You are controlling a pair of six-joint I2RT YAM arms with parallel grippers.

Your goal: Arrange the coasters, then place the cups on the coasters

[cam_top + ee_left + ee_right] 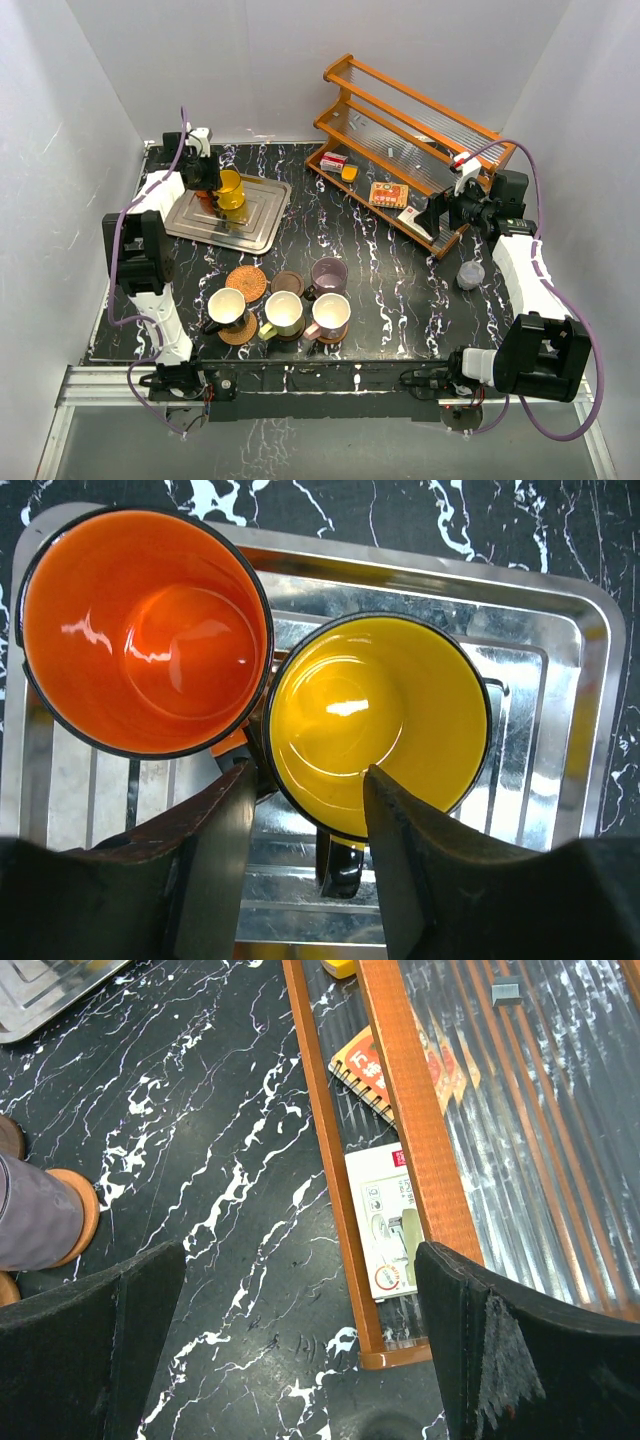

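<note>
In the left wrist view the orange cup (145,630) and the yellow cup (380,715) stand side by side on a steel tray (585,660). My left gripper (305,810) straddles the yellow cup's near rim beside its black handle, one finger inside and one outside, with a gap still showing. In front of the tray lie a bare woven coaster (246,283) and a bare dark coaster (287,283). The lilac cup (329,274), black cup (226,307), yellow-green cup (283,313) and cream-pink cup (330,315) each sit on a coaster. My right gripper (300,1360) hangs open and empty by the rack.
A wooden three-tier rack (410,150) with small packets and a notebook (375,1075) fills the back right. A small translucent grey cup (470,274) stands near the right arm. White walls enclose the table on three sides.
</note>
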